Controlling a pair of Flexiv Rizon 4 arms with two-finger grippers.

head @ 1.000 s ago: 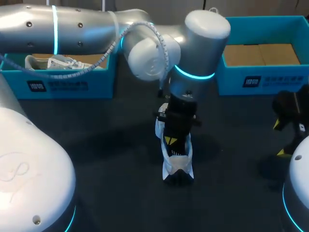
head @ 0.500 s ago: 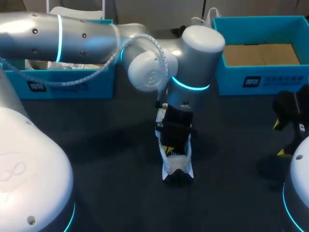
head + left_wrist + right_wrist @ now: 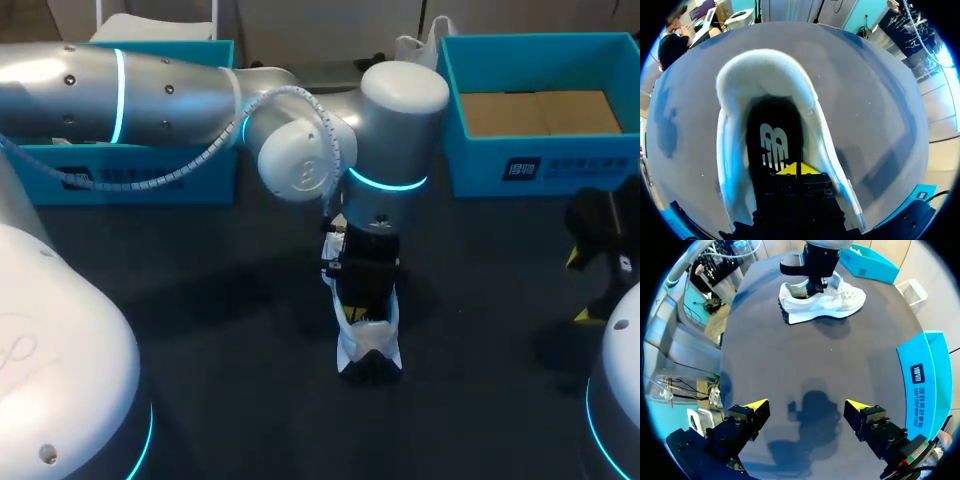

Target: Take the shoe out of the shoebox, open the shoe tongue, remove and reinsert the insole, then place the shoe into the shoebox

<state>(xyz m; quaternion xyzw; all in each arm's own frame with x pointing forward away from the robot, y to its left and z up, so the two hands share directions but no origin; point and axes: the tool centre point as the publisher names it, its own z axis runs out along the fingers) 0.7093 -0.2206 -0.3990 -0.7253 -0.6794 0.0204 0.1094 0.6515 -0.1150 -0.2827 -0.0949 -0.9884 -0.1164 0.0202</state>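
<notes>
Dark table [image 3: 200, 330], left gripper [image 3: 796, 169] clenched inside white shoe [image 3: 825, 302] (mid-table), right gripper [image 3: 805, 405] released, well apart

My right gripper [image 3: 807, 406] hangs wide open above the dark grey tabletop [image 3: 790, 355]. Well ahead, the white lace-up sneaker [image 3: 832, 300] stands upright on its sole — my left arm's black gripper [image 3: 813, 288] is down in its opening.

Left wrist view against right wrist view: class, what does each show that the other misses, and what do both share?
Left wrist only: the inside of the shoe, its dark insole, and the left claw with its tips together over it. Right wrist only: the right claw open over the table, and the shoe's whole side. Both: the white shoe with the left claw in its opening.
</notes>
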